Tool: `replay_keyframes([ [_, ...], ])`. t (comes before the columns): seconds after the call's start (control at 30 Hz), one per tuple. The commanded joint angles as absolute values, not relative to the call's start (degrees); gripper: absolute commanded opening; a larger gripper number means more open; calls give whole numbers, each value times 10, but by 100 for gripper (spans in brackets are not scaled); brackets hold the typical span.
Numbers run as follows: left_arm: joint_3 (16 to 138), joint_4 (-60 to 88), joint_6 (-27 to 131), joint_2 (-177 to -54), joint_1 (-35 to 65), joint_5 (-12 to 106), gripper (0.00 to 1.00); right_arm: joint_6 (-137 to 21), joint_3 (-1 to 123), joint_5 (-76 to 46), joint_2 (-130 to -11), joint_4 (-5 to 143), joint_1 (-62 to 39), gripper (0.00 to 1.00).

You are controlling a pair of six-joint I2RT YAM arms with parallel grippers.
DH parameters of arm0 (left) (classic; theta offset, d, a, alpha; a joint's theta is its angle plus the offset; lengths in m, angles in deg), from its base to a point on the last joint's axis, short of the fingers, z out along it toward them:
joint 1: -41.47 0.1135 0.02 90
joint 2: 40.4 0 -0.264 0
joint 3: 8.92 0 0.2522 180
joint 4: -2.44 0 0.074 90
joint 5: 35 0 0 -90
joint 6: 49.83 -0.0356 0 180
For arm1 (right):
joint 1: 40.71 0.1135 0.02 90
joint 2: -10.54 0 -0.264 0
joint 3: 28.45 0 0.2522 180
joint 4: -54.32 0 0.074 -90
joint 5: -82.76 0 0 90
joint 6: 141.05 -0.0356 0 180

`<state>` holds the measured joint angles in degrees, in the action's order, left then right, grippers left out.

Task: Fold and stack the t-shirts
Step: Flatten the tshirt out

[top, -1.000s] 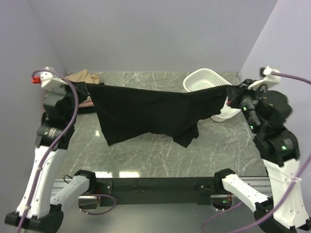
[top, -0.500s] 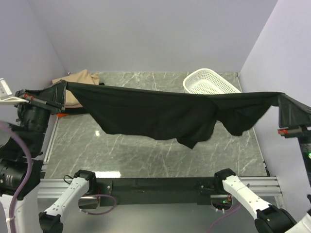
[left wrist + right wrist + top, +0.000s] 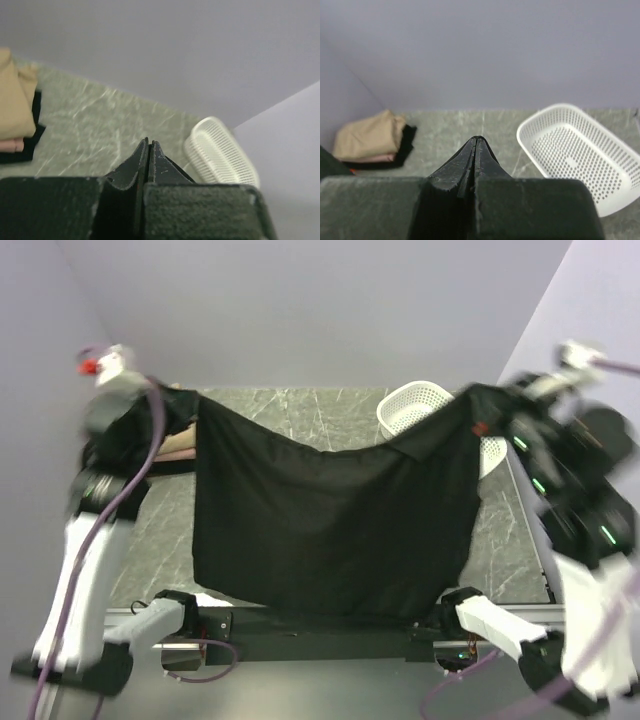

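A plain black t-shirt (image 3: 330, 520) hangs in the air like a curtain between my two arms. Its lower hem reaches down to the table's near edge. My left gripper (image 3: 183, 400) is shut on its upper left corner and my right gripper (image 3: 478, 402) is shut on its upper right corner. The top edge sags in the middle. In the wrist views the left gripper (image 3: 149, 142) and the right gripper (image 3: 478, 138) have their jaws pressed together on a thin black layer. A stack of folded t-shirts (image 3: 370, 139), tan on top, lies at the back left (image 3: 14, 112).
A white perforated basket (image 3: 418, 403) stands at the back right of the marble table (image 3: 300, 410); it shows in both wrist views (image 3: 220, 160) (image 3: 580, 150). Purple walls close in the back and both sides. The hanging shirt hides most of the table top.
Both arms have swung inward and are blurred. The shirt, stretched wide and nearly level half a second ago, now hangs down as a flat sheet toward the near edge.
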<state>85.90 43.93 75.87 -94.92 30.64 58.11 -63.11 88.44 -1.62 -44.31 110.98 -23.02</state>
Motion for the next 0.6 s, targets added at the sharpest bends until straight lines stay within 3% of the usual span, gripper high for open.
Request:
replay_keyframes([
  [0.0,858,402,752,-1041,310,601,1,-625,863,-25,-521,1030,-236,0],
  [0.27,1040,400,725,-1210,341,621,1,-613,1057,-58,-728,1004,-259,0],
  [0.47,1159,396,697,-1222,370,592,0,-619,1212,-107,-799,1011,-281,0],
  [0.57,1164,391,686,-1198,375,588,1,-624,1223,-130,-789,1007,-287,0],
])
